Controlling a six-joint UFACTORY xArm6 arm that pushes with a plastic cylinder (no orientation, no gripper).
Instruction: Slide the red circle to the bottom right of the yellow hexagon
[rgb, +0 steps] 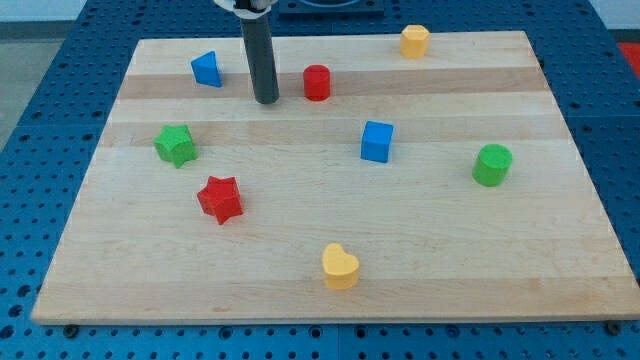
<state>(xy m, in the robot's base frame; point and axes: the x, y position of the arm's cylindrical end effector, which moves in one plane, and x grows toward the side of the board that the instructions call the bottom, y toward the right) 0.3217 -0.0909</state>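
You have most of the job still ahead of you. The red circle (317, 82) sits near the table's (300, 270) top edge, well apart from the yellow hexagon (414, 41), which lies toward the view's top right. My tip (266, 101) rests just to the view's left of the red circle, apparently not touching it. There is no hand here, only the rod, so nothing opens or closes. A push toward the view's right looks like the step remaining.
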